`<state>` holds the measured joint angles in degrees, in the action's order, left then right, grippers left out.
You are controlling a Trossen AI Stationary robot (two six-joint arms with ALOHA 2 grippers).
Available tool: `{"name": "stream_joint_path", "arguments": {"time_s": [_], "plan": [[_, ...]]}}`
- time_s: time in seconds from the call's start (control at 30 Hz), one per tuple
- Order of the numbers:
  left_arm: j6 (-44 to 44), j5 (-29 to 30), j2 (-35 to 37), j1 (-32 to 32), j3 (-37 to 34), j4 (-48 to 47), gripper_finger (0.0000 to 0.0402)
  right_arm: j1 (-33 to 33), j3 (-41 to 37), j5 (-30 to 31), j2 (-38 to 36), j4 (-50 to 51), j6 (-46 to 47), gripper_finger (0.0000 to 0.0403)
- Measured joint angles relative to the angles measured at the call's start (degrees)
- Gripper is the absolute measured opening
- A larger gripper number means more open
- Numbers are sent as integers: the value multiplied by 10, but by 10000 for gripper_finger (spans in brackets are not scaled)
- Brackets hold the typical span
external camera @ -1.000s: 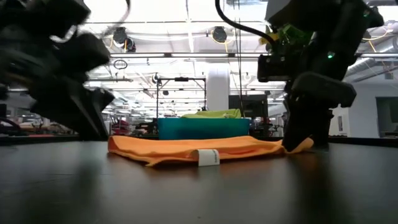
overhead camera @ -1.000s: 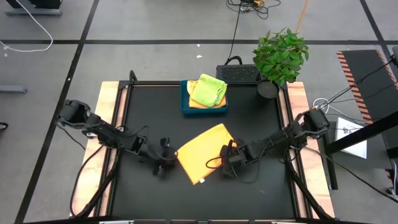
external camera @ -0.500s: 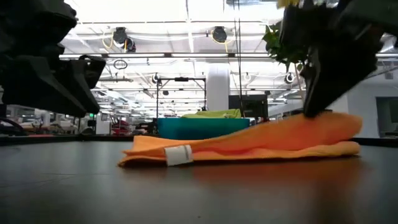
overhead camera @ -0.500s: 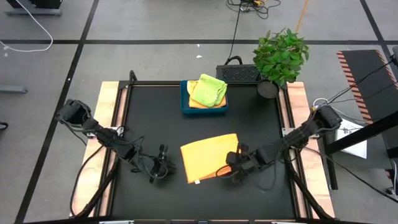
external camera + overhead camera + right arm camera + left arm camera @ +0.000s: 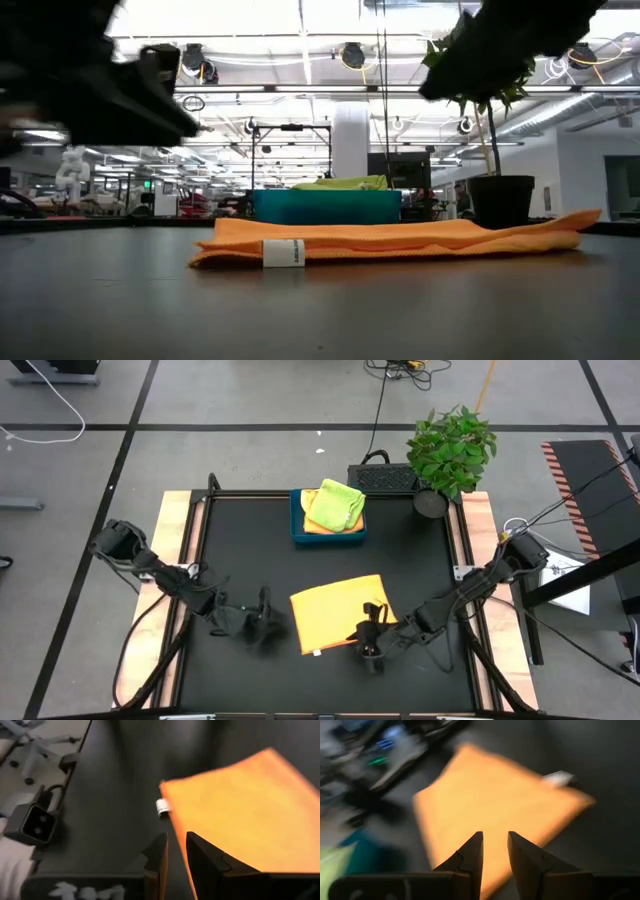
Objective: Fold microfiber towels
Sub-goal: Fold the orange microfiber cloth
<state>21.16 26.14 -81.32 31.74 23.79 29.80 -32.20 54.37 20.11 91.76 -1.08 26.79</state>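
The folded orange towel (image 5: 340, 611) lies flat mid-table, its long axis running left to right, its white tag (image 5: 282, 253) at the near-left corner. The left gripper (image 5: 262, 622) hovers just off its left edge, the right gripper (image 5: 372, 643) over its near-right corner. Both jaws stand narrowly parted, holding nothing, arms stretched low.

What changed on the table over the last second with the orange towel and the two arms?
The right gripper dragged the orange towel round from a diagonal lie to nearly square with the table edges, then let go and backed off its near edge; the towel now lies flat with its white tag in front. The left gripper drifted slightly, holding nothing. The blue tray with its lime green towel stayed put.
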Motion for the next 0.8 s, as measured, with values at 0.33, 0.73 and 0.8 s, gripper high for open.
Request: {"name": "stream_joint_path", "arguments": {"time_s": [0.33, 0.73, 0.8], "plan": [[-10, -2, -12, -150, 0, -41, 93, 1, 0, -114, 85, 41, 136, 61], [-91, -127, -102, -215, 0, -43, 93, -8, 3, -81, 94, 170, 319, 61], [-103, -143, -116, -208, 1, -26, 93, -6, 3, -82, 94, 180, 323, 61]]}}
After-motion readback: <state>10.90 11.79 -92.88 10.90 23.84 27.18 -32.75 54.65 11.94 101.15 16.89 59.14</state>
